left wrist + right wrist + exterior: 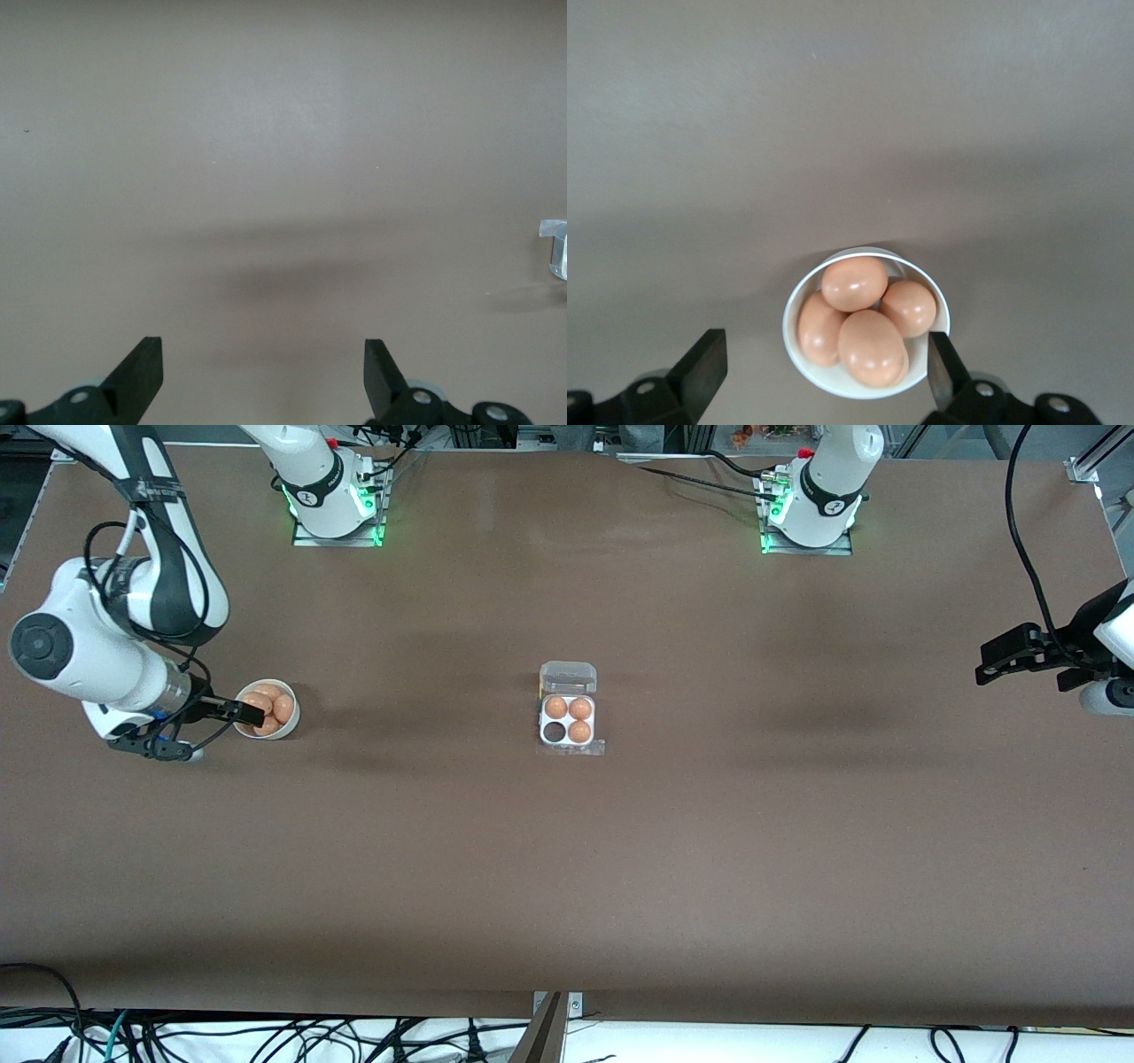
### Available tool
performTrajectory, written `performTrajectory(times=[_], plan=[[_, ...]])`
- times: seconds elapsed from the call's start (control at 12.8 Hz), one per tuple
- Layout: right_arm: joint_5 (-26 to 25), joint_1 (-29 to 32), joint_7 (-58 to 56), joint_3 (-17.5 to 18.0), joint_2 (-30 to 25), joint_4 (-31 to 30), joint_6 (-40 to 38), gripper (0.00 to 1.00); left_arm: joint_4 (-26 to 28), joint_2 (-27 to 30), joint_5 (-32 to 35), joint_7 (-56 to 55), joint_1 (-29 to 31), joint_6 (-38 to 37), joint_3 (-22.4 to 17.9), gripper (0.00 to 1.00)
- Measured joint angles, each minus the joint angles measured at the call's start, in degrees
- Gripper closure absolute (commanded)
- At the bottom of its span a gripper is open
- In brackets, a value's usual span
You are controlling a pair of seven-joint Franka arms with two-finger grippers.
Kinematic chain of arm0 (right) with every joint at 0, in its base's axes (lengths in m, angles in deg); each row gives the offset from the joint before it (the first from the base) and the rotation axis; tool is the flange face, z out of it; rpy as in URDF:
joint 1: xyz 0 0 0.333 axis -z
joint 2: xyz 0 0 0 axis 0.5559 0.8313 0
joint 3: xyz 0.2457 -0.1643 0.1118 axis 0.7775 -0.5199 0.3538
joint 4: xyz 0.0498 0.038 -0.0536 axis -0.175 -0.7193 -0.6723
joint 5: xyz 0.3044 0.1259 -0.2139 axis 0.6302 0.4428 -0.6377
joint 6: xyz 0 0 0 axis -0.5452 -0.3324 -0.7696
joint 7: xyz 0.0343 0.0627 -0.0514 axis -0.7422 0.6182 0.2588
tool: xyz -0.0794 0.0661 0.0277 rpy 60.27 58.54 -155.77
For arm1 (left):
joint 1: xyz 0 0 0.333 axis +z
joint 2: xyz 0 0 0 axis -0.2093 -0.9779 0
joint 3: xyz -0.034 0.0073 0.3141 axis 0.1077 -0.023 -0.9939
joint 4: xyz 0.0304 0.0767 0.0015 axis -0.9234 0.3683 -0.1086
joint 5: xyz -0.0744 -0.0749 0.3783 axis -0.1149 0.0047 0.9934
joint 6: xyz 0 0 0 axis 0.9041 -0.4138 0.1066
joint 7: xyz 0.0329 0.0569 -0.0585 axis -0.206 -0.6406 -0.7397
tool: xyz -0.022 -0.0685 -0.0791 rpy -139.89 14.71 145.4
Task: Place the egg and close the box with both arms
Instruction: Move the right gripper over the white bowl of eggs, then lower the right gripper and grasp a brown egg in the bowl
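The box [568, 745] lies open in the middle of the table, its clear lid [568, 677] folded back toward the robots' bases. Three orange-brown eggs [579, 732] fill three cells; the cell [555, 732] nearest the camera on the right arm's side is empty. Several more eggs [871, 347] lie in a round white bowl [289, 731] toward the right arm's end. My right gripper [226, 733] is open just above the bowl [788, 332]; in the right wrist view the right gripper [824, 347] has one finger at the rim. My left gripper [981, 664] is open and empty above bare table at the left arm's end.
The brown table top [567, 886] stretches wide around the box. In the left wrist view the left gripper [264, 350] looks over bare table, and a corner of the box [555, 248] shows at the frame's edge. Cables hang along the table edge nearest the camera.
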Motion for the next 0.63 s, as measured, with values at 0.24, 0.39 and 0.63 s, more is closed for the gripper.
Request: performTrajectory(times=[0.24, 0.39, 0.63], plan=[[0.0, -0.01, -0.11, -0.2, -1.06, -6.32, 5.7, 0.0, 0.0, 0.0, 0.0, 0.0, -0.01, 0.0, 0.0, 0.0], [0.0, -0.01, -0.82, -0.51, -1.3, -8.67, 7.93, 0.0, 0.0, 0.0, 0.0, 0.0, 0.0, 0.0, -0.01, 0.0], [0.0, 0.0, -2.58, -1.32, -1.08, -9.75, 9.0, 0.0, 0.0, 0.0, 0.0, 0.0, 0.34, 0.02, -0.18, 0.0]])
